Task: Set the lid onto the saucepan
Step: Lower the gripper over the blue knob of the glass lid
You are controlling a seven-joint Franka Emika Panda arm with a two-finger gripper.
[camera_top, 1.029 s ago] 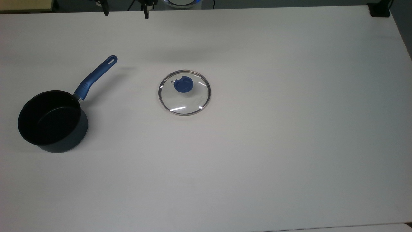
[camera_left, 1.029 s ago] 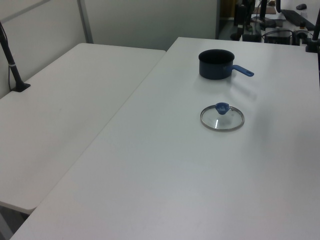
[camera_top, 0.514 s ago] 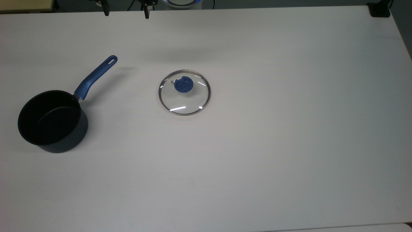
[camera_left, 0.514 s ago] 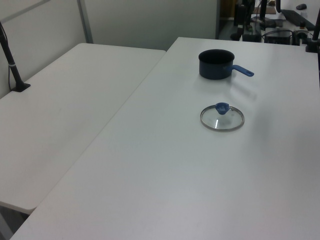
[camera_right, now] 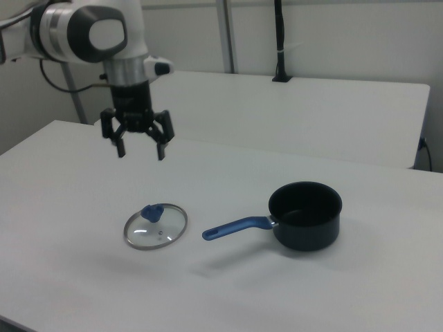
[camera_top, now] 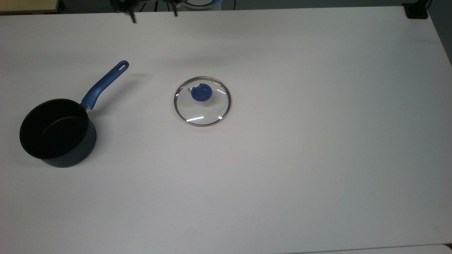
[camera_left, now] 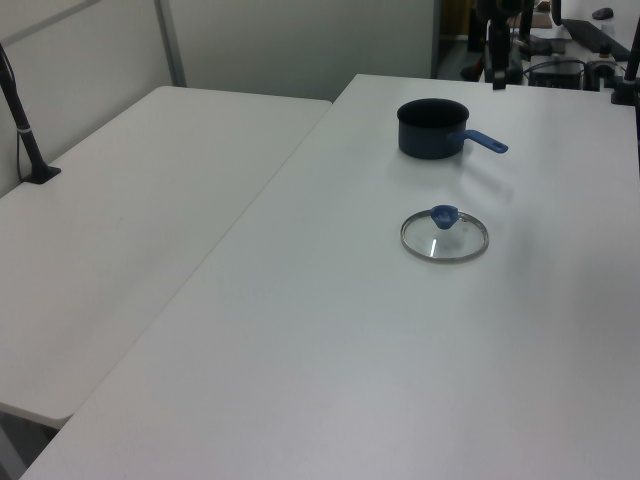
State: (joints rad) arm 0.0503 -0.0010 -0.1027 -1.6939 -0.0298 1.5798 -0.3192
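The lid, clear glass with a blue knob, lies flat near the middle of the white table; it also appears in the left view and the right view. The dark saucepan stands upright and uncovered at the top view's left, its blue handle pointing up and right, apart from the lid. Both the left view and the right view show the saucepan too. My gripper hangs open and holds nothing, well above the table and nearer the camera than the lid in the right view. Its fingertips reach into the top view's upper edge.
A second white table adjoins the work table on the left view's left, with a black clamped post on it. A black block sits at the top view's upper right corner. Bare tabletop surrounds the lid and saucepan.
The gripper's fingertips have shifted to the right along the top view's upper edge and come a little further in. Lid and saucepan have not moved.
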